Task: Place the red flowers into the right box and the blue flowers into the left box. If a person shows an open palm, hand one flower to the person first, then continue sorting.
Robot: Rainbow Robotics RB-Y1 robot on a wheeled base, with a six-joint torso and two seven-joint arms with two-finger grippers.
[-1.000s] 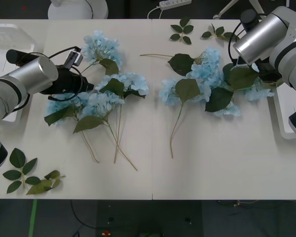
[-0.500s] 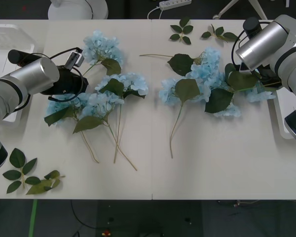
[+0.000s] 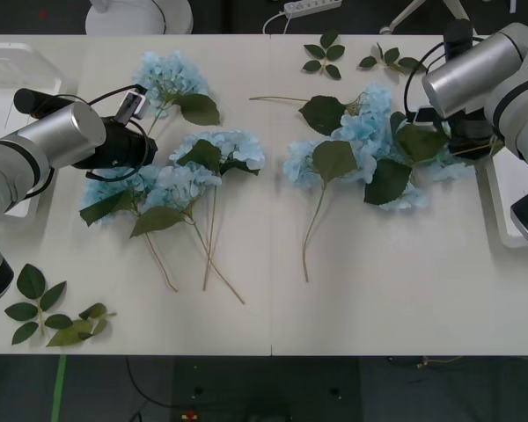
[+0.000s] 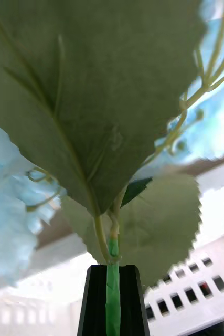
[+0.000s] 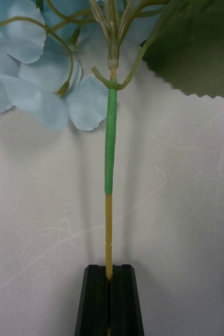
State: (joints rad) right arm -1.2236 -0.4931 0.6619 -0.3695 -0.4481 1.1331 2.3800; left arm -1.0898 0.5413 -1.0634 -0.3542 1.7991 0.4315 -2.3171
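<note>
Both grippers are clamped on blue flower stems, the left gripper (image 5: 110, 299) at frame left, the right gripper (image 4: 112, 299) at upper right; next, carry each to the left box (image 3: 9, 66).

The right box (image 3: 509, 198) was mostly cut off by the front view's edge and covered by the right arm, the left box (image 3: 13, 75) ran off the opposite edge, and the right gripper's held blue flower (image 4: 7, 231) was blurred.
</note>
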